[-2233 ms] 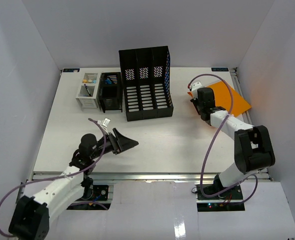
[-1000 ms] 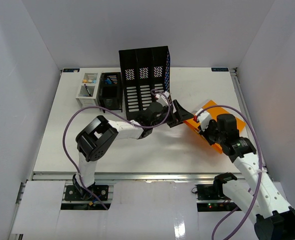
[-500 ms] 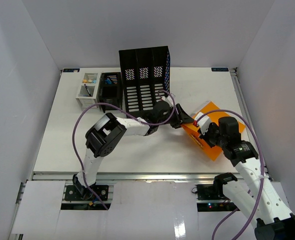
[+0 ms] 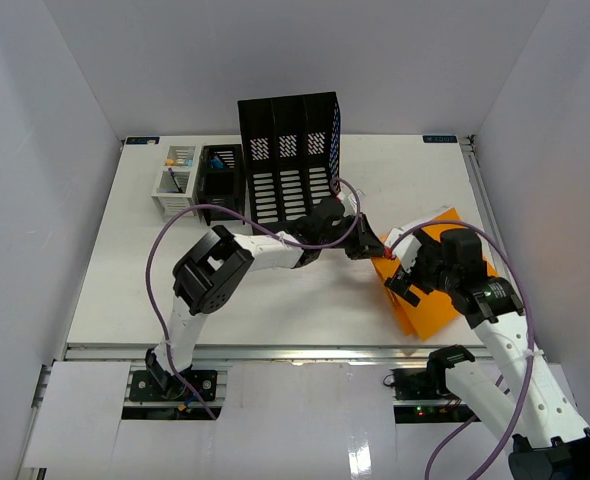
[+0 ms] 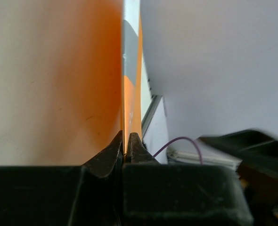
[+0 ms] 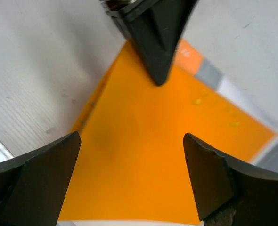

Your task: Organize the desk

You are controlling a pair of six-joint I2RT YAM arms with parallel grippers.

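Desk (image 4: 125,285) is being tidied: orange folder (image 4: 420,310) is pinched by left gripper (image 5: 126,140); right gripper (image 6: 132,141) is held open. Far rack (image 4: 293,190) must be reached next.

Bright, even light gives only soft shadows on the white surface (image 4: 305,290). Both wrist views are blurred at close range; the top view is sharp.

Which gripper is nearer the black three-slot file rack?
Left. The left gripper, shut on the orange folder's edge, sits off the file rack's near right corner; the right gripper is farther, open over the folder.
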